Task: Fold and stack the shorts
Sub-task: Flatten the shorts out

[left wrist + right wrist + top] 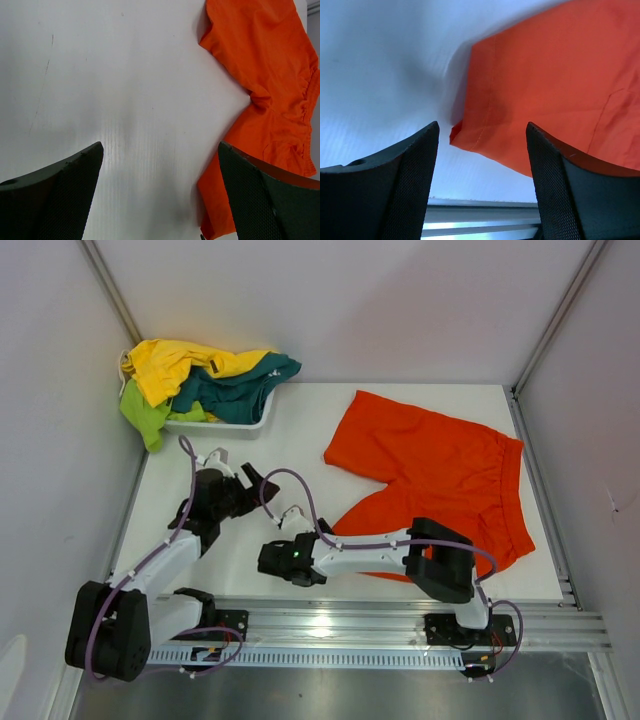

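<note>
Shorts in orange (430,480) lie spread flat on the right half of the white table (300,440), waistband toward its right edge. The left gripper (160,150) hangs over bare tabletop just left of them, jaws wide apart and holding nothing. The right gripper (482,127) is above the near leg's hem corner, jaws parted and empty. At the far left, a white basket (255,420) holds the yellow shorts (165,365), teal shorts (240,385) and lime-green shorts (145,415), heaped and spilling over its rim.
</note>
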You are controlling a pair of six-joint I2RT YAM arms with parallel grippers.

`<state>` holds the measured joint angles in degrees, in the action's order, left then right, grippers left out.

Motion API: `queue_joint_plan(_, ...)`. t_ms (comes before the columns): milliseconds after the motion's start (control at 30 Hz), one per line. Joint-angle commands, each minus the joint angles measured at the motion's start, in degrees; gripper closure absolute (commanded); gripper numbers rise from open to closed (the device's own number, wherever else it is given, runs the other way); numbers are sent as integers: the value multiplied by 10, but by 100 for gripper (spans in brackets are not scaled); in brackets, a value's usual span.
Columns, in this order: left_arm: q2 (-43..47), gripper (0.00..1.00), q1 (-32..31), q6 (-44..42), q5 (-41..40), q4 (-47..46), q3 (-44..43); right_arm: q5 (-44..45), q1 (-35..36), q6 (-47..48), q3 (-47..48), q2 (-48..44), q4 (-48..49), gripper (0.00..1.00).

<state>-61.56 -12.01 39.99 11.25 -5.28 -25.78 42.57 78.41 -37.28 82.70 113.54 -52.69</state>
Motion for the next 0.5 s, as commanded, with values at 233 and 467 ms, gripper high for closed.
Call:
queue_joint_plan(233, 14, 2, 8, -18, 16, -6, 12, 116, -1, -98, 48, 42, -110, 42)
queue_joint_plan(467, 14, 3, 7, -33, 23, -18, 21, 119, -25, -86, 20, 4, -79, 74)
